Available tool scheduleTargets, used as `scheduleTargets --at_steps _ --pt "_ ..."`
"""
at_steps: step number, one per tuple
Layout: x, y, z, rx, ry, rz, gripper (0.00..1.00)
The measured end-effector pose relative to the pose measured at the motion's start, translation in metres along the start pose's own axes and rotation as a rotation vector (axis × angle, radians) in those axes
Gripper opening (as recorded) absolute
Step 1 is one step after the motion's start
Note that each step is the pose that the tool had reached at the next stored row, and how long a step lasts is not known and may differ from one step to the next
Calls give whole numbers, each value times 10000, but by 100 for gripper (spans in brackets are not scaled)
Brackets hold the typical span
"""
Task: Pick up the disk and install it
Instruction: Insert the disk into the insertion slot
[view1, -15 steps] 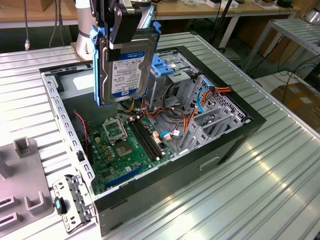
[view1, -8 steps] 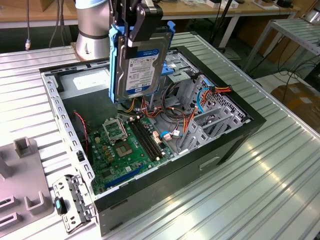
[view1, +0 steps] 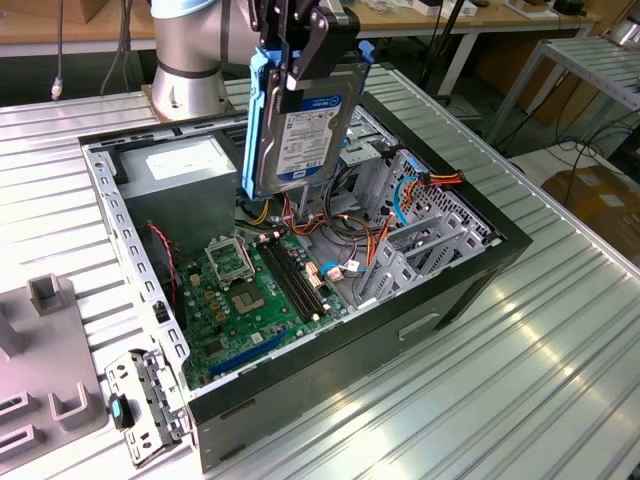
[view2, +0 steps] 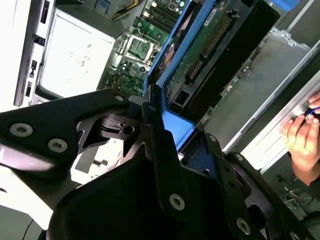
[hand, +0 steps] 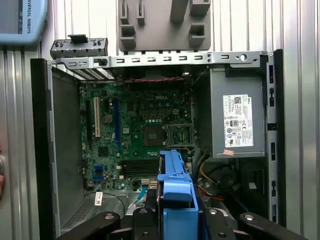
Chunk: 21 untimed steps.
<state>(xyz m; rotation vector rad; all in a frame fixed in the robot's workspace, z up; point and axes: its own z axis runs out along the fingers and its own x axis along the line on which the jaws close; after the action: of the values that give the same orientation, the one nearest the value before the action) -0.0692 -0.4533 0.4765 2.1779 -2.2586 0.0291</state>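
The computer case (view1: 330, 370) lies on its side on the bench (view1: 540, 380), so its open face points upward. At the exterior view's left sit the power-supply box (view1: 185, 165) and the motherboard (view1: 250, 290). Over the middle, the tool (view1: 303, 45) is clamped on the disk (view1: 305, 130). It grips the top end, so the disk hangs on edge, clear of the cables. The drive cage (view1: 420, 230) lies lower, to the right.

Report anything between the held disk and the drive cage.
Nothing solid shows. The gripper holds the disk upright above the case; loose cables lie below it, beside the drive cage on the exterior view's right.
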Motion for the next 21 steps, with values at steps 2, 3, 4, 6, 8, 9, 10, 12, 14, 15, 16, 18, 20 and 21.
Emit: scheduleTargets --at_steps 2,3,4,6,8,9,10,12,14,15,16,18,20,21 --pt "6 -17 0 0 5 0 37" --pt "23 -17 1 0 4 0 37" --pt "41 -18 2 1 4 0 37" --pt "97 -20 3 0 7 1 37" --pt "162 -22 6 1 6 0 37" --pt "199 -24 7 1 7 0 37" --pt "234 -26 8 0 8 0 37" --pt "301 -28 11 1 6 0 37" --pt "381 -33 13 1 7 0 37" --pt "431 -36 15 1 6 0 37" --pt "456 -38 15 1 7 0 37" --pt "560 -45 19 1 7 0 37" --pt "618 -51 19 0 10 0 37" --pt "661 -56 21 0 9 0 37"
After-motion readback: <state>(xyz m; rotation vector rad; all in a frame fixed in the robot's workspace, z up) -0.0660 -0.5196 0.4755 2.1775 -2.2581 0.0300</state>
